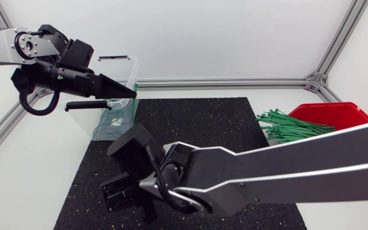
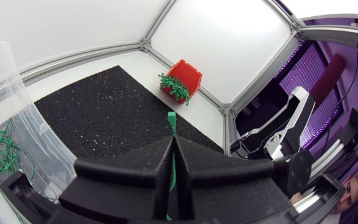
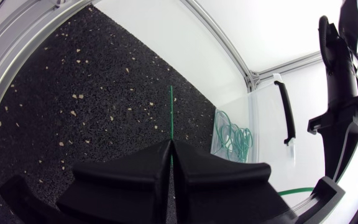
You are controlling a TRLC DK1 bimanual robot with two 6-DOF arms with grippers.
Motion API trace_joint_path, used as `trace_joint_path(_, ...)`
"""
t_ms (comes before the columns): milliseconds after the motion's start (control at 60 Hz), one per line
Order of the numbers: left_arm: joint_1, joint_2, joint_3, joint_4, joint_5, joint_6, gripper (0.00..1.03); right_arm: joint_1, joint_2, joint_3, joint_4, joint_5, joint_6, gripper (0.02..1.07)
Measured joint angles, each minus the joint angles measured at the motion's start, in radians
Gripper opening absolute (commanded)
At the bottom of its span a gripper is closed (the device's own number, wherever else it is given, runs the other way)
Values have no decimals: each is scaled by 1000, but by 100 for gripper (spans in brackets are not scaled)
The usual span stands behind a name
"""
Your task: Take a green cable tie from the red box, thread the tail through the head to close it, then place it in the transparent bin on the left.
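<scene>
My left gripper [image 1: 131, 94] hovers at the rim of the transparent bin [image 1: 128, 71], at the back left. In the left wrist view the left gripper [image 2: 171, 144] is shut on a green cable tie [image 2: 171, 120] whose end sticks out past the fingertips. My right arm reaches across to the mat's front left, with the right gripper [image 1: 125, 195] low over it. In the right wrist view the right gripper [image 3: 171, 148] is shut on a thin green tie tail [image 3: 171, 112] that points straight ahead. Whether both hold the same tie I cannot tell. The red box [image 1: 337, 114] with a heap of green ties [image 1: 289, 124] stands at the right.
Several closed green ties [image 1: 109, 125] lie in the bin, also seen as green ties [image 3: 232, 134] ahead of the right gripper. A black speckled mat [image 1: 203, 124] covers the table's middle. Aluminium frame rails [image 1: 235, 83] run along the back and sides.
</scene>
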Motion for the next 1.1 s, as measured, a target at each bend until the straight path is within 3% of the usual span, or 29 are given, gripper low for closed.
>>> trace_joint_path(83, 0, -6, 0, 0, 0, 0, 3, -13, -14, 2, -23, -40, 35, 7)
trace_joint_path(317, 0, -8, -7, -1, 4, 3, 3, -77, -28, 69, -292, -237, 155, 7)
trace_joint_path(417, 0, -8, -8, -3, 7, 3, 3, -116, -53, 90, -318, -309, 190, 7)
trace_joint_path(583, -2, -21, -16, 0, 7, 8, 3, -126, -153, 36, -263, -334, 195, 7)
trace_joint_path(767, -14, -42, -44, 1, 7, 8, 3, -93, -208, 48, -446, -461, 246, 7)
trace_joint_path(950, -15, -47, -65, 12, 6, 8, 3, -110, -212, 176, -609, -581, 383, 7)
trace_joint_path(1100, -15, -94, -118, 76, 5, 11, 3, -205, -201, 286, -663, -675, 473, 7)
